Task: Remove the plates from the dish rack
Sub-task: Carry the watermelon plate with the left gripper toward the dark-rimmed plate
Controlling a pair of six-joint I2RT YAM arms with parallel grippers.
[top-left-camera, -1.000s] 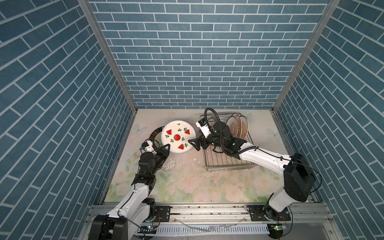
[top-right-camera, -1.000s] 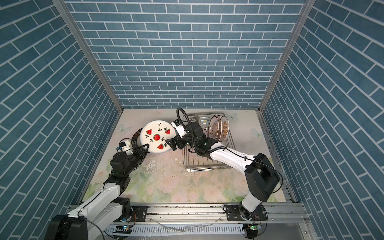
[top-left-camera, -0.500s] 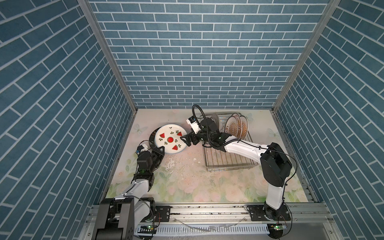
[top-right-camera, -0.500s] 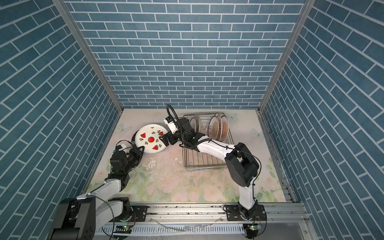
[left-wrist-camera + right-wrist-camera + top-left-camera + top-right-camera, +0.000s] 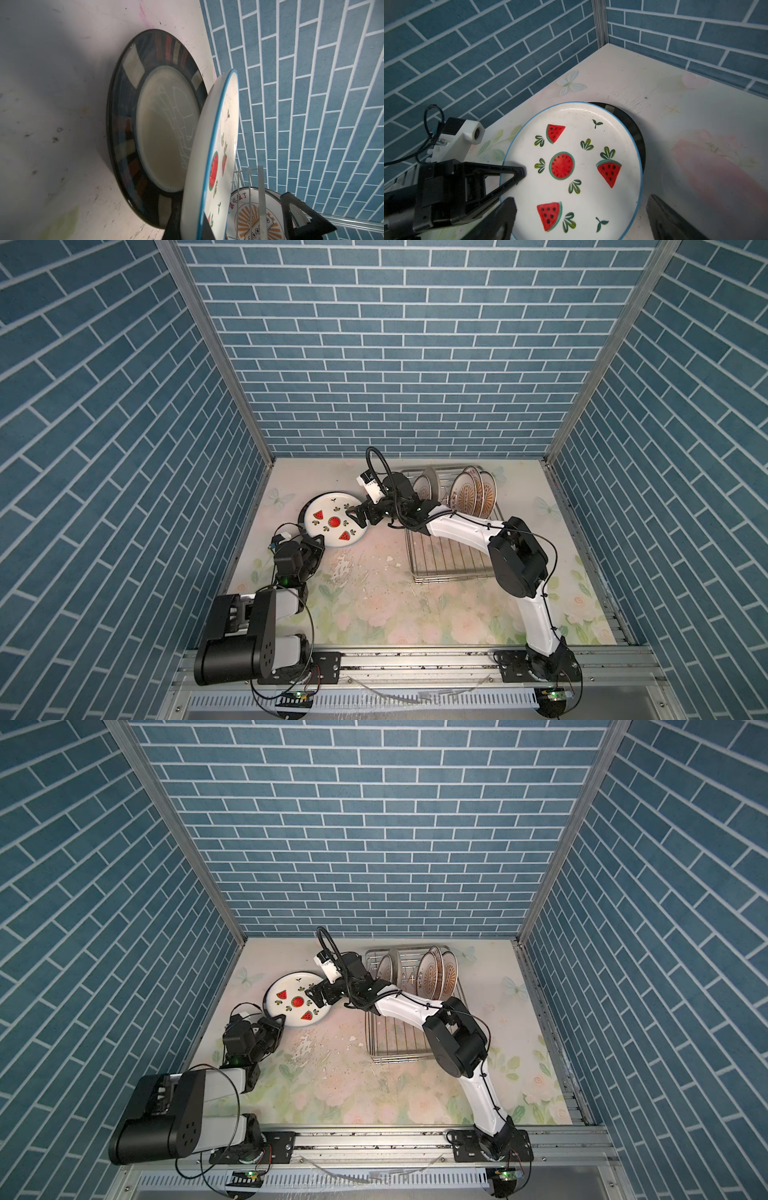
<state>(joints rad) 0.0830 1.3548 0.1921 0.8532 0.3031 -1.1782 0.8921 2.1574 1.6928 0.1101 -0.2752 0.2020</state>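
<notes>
Near the left wall of the bench (image 5: 374,605), my left end effector (image 5: 318,540) is clamped on the near rim of the watermelon plate (image 5: 332,522), which sits tilted over the dark-rimmed plate (image 5: 128,124) lying flat there (I cannot tell whether the two touch). My right end effector (image 5: 359,517) hangs at the watermelon plate's right edge with its jaws spread wide, gripping nothing. In both top views the sunburst plates (image 5: 471,494) stand on edge at the far end of the dish rack (image 5: 446,560), well apart from the other two plates
</notes>
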